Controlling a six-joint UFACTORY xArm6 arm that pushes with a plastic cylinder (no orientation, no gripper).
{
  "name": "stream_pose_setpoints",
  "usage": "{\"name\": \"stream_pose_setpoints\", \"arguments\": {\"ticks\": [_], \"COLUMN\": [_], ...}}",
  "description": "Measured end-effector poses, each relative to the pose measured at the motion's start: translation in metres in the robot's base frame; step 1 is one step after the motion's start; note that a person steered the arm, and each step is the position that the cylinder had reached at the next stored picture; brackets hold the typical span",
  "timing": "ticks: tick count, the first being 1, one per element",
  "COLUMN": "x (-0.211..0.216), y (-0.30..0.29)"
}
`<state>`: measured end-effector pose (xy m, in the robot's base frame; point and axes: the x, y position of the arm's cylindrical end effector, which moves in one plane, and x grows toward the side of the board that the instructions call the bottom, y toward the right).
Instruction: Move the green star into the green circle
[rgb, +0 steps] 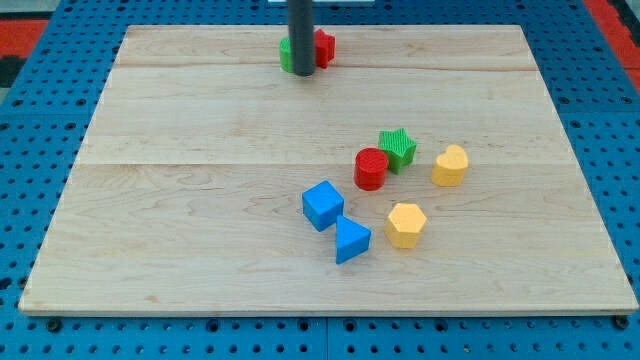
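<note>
My tip (302, 73) stands upright near the view's top, the rod dark.

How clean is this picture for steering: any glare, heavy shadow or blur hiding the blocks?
Camera view: lighting even, no glare on the wooden board; blocks cast only small soft shadows. Green star sharp, touching the red cylinder. My tip hides part of the green circle at the view's top.
</note>
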<state>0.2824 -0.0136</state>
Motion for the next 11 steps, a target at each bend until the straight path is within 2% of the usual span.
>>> {"name": "stream_pose_setpoints", "arguments": {"ticks": [1,2,3,4,6,7,8,9,10,11], "x": [0.027,0.074,0.140,0.188,0.171,0.123,0.127,0.108,0.055,0.038], "y": [0.062,0.136,0.122,0.113,0.075,0.049,0.011,-0.036,-0.040,-0.022]}}
